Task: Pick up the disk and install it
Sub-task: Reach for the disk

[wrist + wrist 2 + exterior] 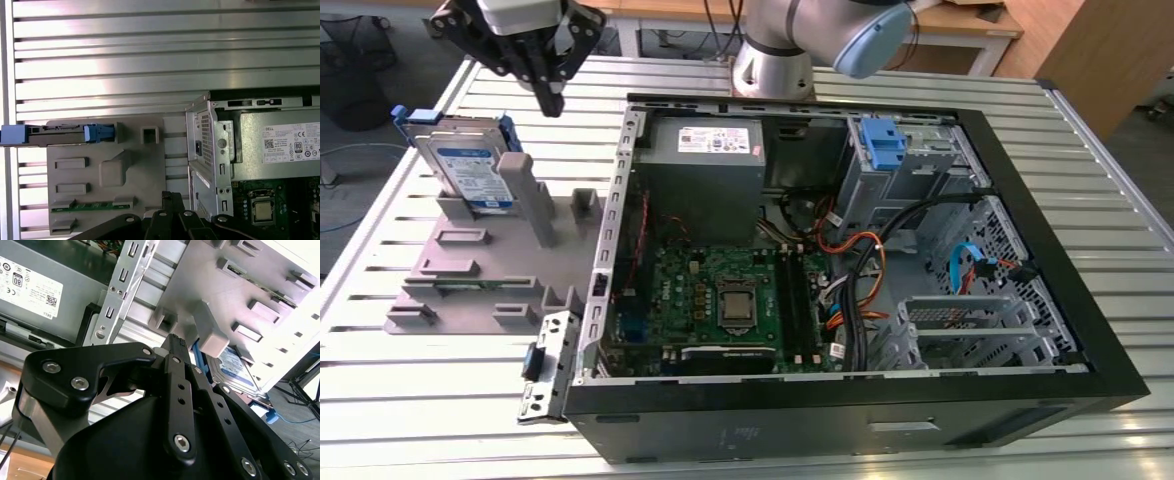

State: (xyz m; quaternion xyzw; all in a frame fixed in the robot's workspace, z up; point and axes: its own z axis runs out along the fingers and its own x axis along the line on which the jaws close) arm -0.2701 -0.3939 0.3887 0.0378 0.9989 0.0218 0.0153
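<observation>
The disk (464, 165) stands upright in the holder (467, 288), on the exterior view's left of the computer case (827, 415).

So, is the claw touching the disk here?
Apart. In the exterior view the claw hangs above the upright disk, with bare table slats showing between them.

gripper (175, 341): fingertips together, nothing held | tip near a post of grey holder (210, 270) | disk (240, 369): in holder past the fingers, apart from them | case rail (119, 290) and grey box (35, 285) alongside
</observation>
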